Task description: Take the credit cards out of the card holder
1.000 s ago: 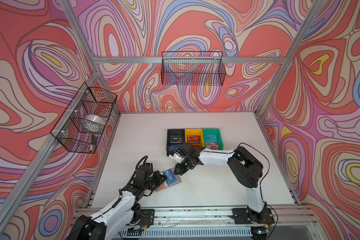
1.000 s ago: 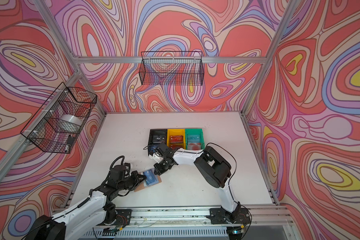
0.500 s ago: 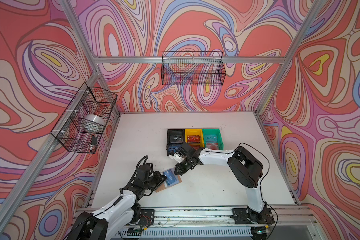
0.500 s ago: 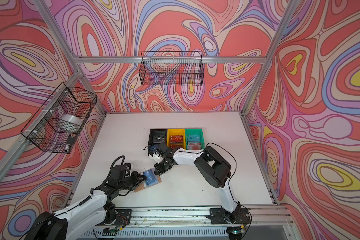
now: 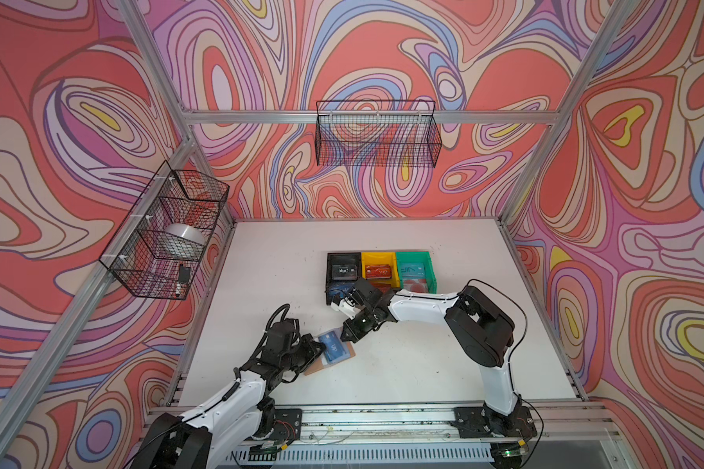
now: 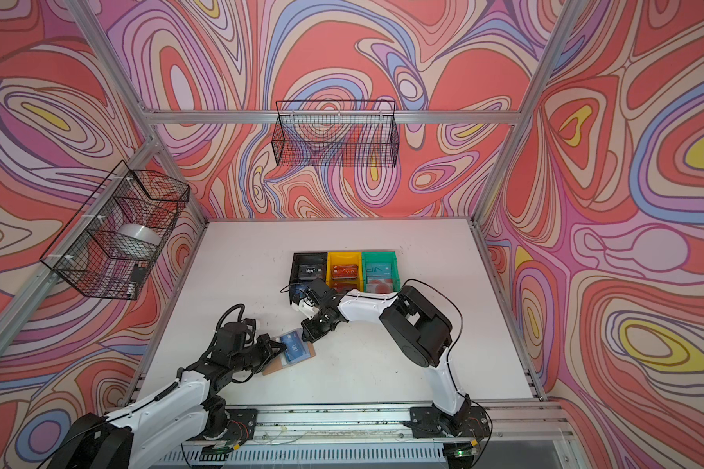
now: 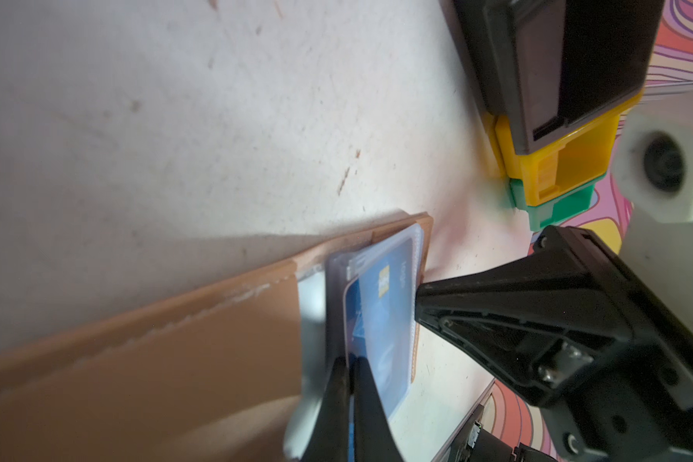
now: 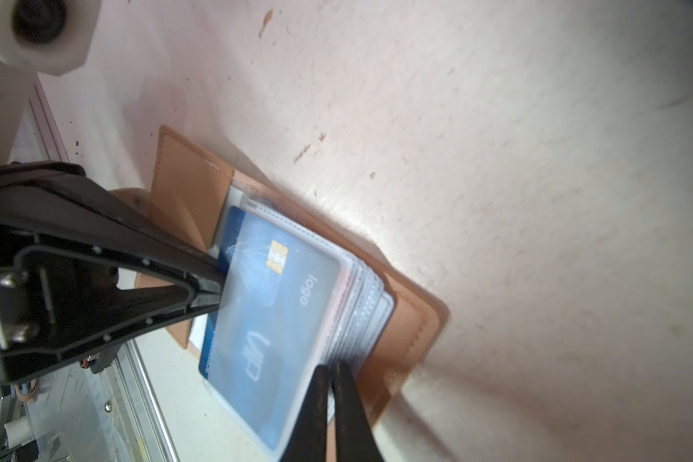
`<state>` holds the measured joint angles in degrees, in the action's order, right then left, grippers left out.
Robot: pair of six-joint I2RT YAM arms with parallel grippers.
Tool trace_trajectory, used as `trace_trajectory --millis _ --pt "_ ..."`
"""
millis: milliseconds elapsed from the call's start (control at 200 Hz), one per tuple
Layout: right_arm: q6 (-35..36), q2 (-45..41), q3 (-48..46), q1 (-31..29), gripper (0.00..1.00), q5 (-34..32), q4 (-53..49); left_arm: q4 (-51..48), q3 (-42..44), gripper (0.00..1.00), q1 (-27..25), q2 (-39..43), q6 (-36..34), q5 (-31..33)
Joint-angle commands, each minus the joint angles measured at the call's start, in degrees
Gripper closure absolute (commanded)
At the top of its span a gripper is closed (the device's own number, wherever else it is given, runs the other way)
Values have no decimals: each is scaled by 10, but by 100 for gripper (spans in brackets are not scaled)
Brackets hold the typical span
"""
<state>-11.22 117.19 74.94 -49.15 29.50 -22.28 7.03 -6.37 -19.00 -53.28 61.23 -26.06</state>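
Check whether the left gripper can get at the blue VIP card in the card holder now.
Probably yes: the left gripper looks shut on the bare end of the blue VIP card, which sticks out of its clear sleeve; the right gripper pinches that sleeve's far edge, out of the way.

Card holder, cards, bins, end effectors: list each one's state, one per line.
Tan leather-look booklet card holder, lying open, clear sleeves fanned.
Blue "VIP" plastic card, mostly in the top sleeve, one end poking out.
Left end effector, shut on the blue card's edge.
Right end effector, shut on the holder's sleeve edge.
Black plastic bin, yellow bin, green bin, none empty.
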Motion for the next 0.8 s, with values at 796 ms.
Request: trace_trajectory --millis 796 --pt "12 26 -9 4 91 -12 -39 -154 -3 100 37 41 -62 4"
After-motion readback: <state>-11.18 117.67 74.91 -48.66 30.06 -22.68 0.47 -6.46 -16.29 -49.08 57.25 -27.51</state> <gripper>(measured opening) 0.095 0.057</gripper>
